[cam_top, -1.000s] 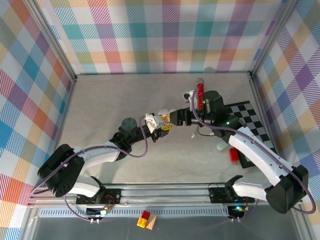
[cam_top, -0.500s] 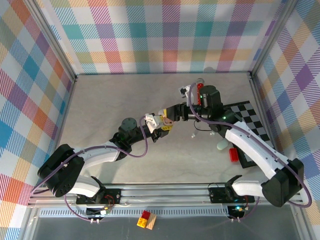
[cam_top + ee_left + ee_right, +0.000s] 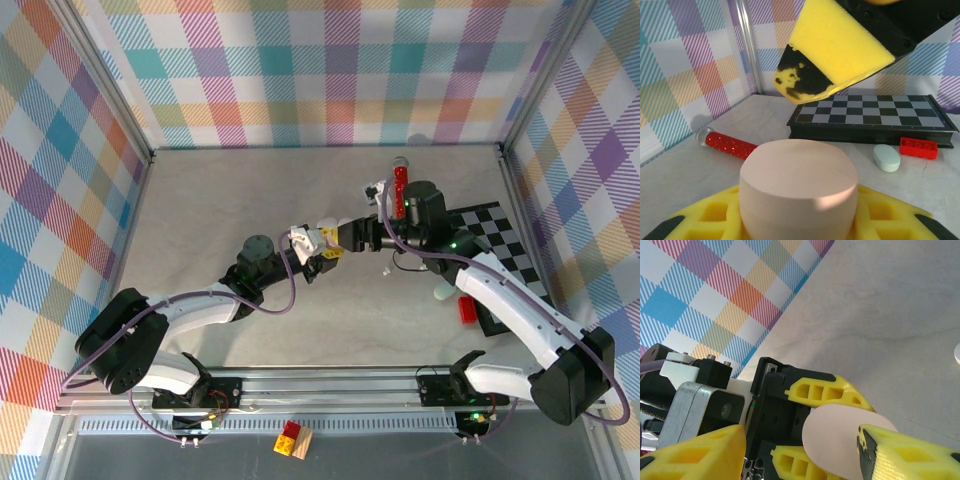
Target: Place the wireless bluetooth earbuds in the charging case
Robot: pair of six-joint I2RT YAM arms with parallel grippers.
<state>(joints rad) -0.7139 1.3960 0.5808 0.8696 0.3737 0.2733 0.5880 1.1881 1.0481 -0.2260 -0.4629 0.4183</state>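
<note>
Pale pink charging case (image 3: 799, 185) held over a grey marbled table (image 3: 220, 210), enclosed by plaid walls (image 3: 300, 70).
The case is a smooth, rounded pebble clamped between the left gripper's (image 3: 320, 250) yellow fingers near the table's centre. The right gripper (image 3: 802, 447) faces it with jaws apart and one finger at the case's edge; contact cannot be told. Beyond lie a red glitter cylinder (image 3: 732, 145), a chessboard (image 3: 875, 117), a mint pebble case (image 3: 886, 157) and a red brick (image 3: 918, 148). A small white piece (image 3: 384, 272) is too small to identify.
</note>
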